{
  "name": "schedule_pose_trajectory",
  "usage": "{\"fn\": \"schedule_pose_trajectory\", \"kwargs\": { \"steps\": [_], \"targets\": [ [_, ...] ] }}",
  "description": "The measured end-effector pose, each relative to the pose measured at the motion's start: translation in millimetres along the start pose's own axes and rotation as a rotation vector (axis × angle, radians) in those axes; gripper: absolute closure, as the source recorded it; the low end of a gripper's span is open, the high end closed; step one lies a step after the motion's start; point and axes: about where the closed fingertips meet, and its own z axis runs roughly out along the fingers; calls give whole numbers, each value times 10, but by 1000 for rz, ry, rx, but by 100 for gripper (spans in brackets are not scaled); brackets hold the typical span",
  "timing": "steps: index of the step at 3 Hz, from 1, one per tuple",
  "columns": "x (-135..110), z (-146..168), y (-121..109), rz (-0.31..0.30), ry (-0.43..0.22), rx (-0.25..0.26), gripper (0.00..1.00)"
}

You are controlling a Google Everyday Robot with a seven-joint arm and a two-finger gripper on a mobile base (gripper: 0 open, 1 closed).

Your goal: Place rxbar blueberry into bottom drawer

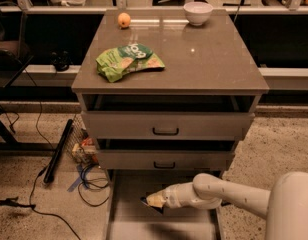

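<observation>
rxbar blueberry (145, 201) looks pinched in the gripper (154, 201) low over the bottom drawer (131, 223) floor, prob light, thin w/ slick wrapper, so hold across the flat faces imo.

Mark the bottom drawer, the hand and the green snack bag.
bottom drawer (131, 186), camera view, bare floor near its left side.
hand (154, 202), camera view, its tip, over the open bottom drawer.
green snack bag (128, 60), camera view, middle of the bag.
</observation>
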Motion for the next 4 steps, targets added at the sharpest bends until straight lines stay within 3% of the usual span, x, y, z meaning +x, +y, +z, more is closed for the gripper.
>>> {"fn": "schedule_pose_trajectory", "kwargs": {
  "steps": [2, 3, 4],
  "targets": [
    [328, 557, -381, 111, 21, 62, 53],
    [433, 783, -410, 150, 24, 64, 22],
    [514, 819, -397, 166, 11, 62, 1]
  ]
}}
